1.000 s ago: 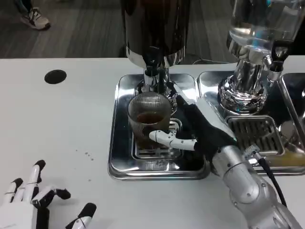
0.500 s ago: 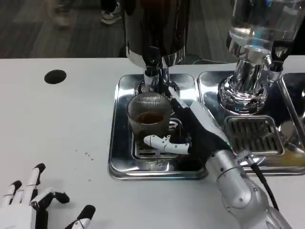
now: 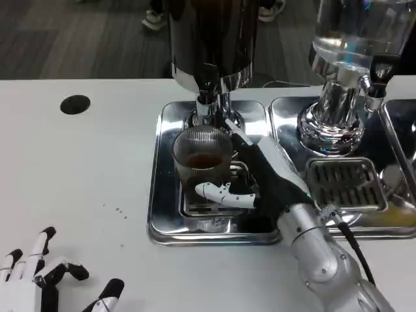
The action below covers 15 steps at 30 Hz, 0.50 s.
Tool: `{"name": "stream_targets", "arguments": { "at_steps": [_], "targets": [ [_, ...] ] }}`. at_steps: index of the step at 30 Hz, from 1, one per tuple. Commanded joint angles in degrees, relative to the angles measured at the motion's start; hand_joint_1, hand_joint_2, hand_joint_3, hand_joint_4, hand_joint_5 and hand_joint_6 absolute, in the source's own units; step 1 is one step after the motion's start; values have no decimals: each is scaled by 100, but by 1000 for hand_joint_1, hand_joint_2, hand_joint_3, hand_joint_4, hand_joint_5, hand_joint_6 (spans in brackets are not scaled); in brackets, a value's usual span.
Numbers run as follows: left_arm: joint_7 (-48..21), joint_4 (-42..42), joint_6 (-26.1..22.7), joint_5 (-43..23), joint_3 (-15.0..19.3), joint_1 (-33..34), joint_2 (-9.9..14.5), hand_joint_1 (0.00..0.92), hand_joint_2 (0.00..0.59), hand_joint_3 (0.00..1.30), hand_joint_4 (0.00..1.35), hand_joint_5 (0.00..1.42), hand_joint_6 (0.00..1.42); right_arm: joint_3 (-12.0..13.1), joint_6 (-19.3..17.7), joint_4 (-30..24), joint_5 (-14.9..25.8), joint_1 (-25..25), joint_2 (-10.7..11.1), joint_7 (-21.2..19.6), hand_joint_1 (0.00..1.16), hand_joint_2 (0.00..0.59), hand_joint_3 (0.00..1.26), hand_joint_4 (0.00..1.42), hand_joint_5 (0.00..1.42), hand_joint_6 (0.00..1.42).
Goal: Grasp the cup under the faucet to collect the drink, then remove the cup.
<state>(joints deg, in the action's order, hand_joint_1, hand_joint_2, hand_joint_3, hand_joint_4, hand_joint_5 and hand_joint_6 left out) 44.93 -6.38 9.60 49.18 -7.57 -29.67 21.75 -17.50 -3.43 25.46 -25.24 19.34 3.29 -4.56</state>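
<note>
One ribbed glass cup [image 3: 203, 159] of dark drink is sitting in the frame's centre, under one faucet [image 3: 208, 104], on one of three steel drip trays [image 3: 162, 195] lying side by side at centre and right [image 3: 286, 114]. Two dispensers are standing at the top, one dark [image 3: 211, 36] and one clear [image 3: 357, 32]. Two robot hands are showing, one at lower left [image 3: 39, 286] and one at centre [image 3: 250, 179], and one black disc [image 3: 75, 104] is lying at upper left on the one white tabletop [image 3: 78, 169].

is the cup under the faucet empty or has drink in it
Partly filled: brown liquid sits low inside the ribbed glass cup, upright on the drip tray.
</note>
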Motion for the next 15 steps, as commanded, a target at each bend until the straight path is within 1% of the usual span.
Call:
{"name": "stream_targets", "arguments": {
  "at_steps": [1, 8, 15],
  "targets": [
    [82, -61, 79, -70, 61, -28, 58, 0, 162, 672, 126, 242, 147, -27, -171, 169, 25, 162, -75, -97, 695, 164, 173, 248, 181, 200],
    [87, -73, 150, -193, 108, -47, 80, 0, 160, 678, 127, 243, 147, -12, -365, 400, -30, 153, -157, -523, 772, 181, 384, 440, 340, 290],
    [42, -82, 204, -220, 132, -8, 59, 0, 151, 680, 134, 243, 147, 51, -656, 497, 10, 24, -157, -847, 832, 191, 518, 594, 472, 383]
  ]
}}
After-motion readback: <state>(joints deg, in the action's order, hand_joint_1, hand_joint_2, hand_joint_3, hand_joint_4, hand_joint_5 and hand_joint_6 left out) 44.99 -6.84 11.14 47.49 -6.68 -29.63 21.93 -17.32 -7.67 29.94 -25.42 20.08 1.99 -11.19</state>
